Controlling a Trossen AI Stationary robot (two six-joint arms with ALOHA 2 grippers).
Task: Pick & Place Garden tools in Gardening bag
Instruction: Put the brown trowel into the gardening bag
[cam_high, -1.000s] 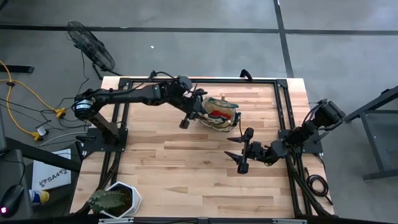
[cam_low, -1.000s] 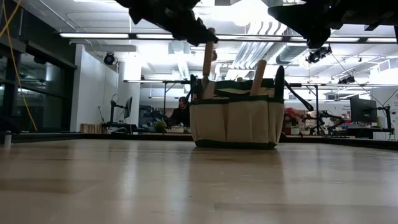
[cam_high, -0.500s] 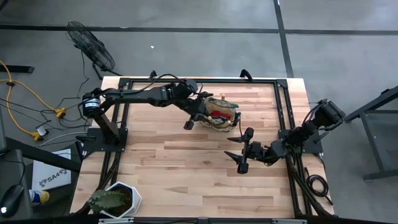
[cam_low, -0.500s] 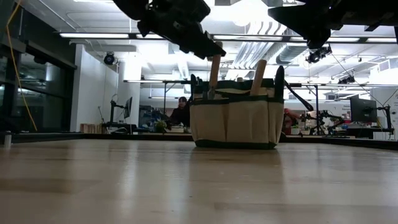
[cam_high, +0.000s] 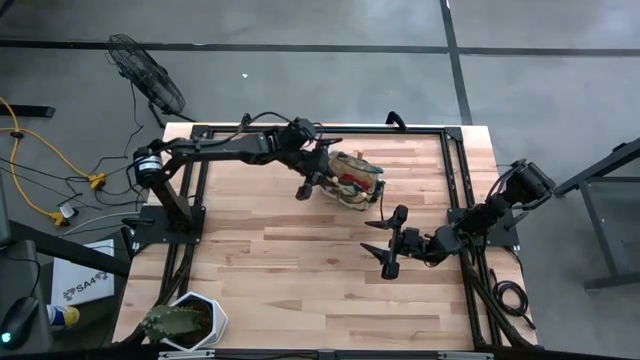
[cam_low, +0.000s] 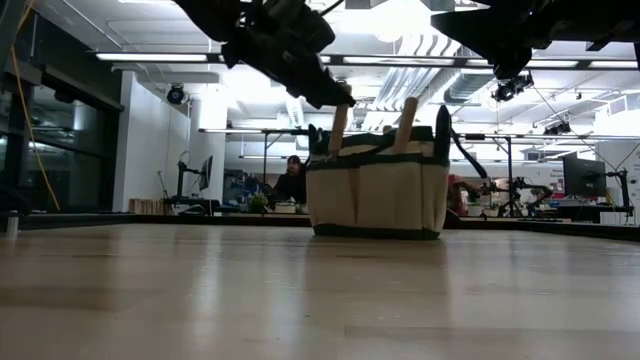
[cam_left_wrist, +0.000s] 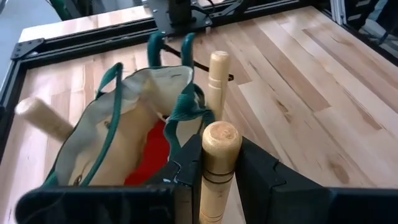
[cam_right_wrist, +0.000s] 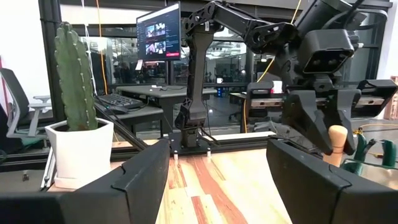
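The khaki bag (cam_high: 355, 180) with green trim stands on the table's far middle; it also shows in the low view (cam_low: 375, 195) and the left wrist view (cam_left_wrist: 118, 143). A red lump (cam_left_wrist: 149, 155) lies inside. Two wooden handles (cam_low: 403, 122) (cam_left_wrist: 38, 115) stick up out of it. My left gripper (cam_high: 318, 172) is above the bag's left end, shut on a wooden-handled tool (cam_low: 338, 128). My right gripper (cam_high: 390, 245) hangs open and empty over the table's right middle. My left gripper pinches the tool's wooden handle (cam_left_wrist: 219, 163) between its two fingers, just below the handle's rounded free end (cam_left_wrist: 220, 134). The fingers (cam_low: 325, 90) come slanting down from the table's left. The handle stands tilted at the bag's left end; its lower part is hidden by the bag.
A cactus in a white hexagonal pot (cam_high: 185, 320) stands at the table's near left corner and shows in the right wrist view (cam_right_wrist: 78, 143). Black frame rails (cam_high: 320, 128) run along the table's far and side edges. Bare wood (cam_high: 290, 270) lies near the front.
My left gripper has gone down and a little toward the table's right and far edge, at the bag. The held tool has sunk lower at the bag's left end and its handle now leans. The bag's top has tipped slightly, with the other handles leaning along.
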